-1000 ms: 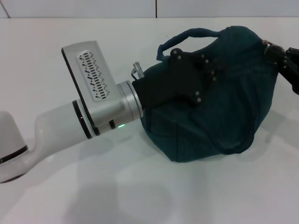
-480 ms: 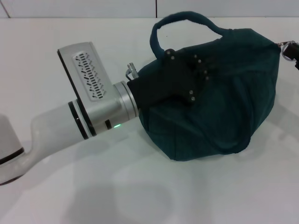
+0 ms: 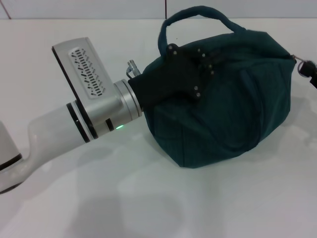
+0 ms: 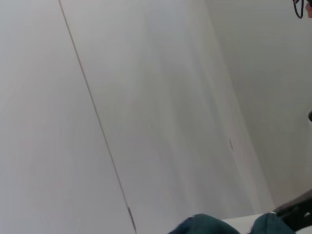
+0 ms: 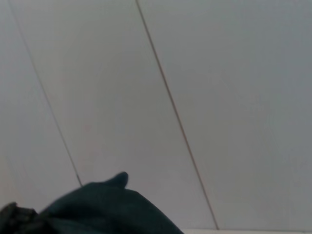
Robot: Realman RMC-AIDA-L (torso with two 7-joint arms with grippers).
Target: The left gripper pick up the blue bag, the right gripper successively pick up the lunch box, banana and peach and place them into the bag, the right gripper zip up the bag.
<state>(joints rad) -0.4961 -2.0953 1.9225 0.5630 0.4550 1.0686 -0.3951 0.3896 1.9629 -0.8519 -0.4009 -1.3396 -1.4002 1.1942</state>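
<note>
The left gripper (image 3: 205,62) is sitting on top of the bag (image 3: 233,109) on the table (image 3: 148,198), can't tell its grip, w/ the right gripper (image 3: 308,69) at the far edge, prob. zipping, and next it lets go and moves away.

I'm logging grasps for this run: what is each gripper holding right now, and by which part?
The left gripper is clamped on the blue bag at its top edge, near the handle base. The right gripper is barely in view at the bag's far end; its hold cannot be told.
</note>
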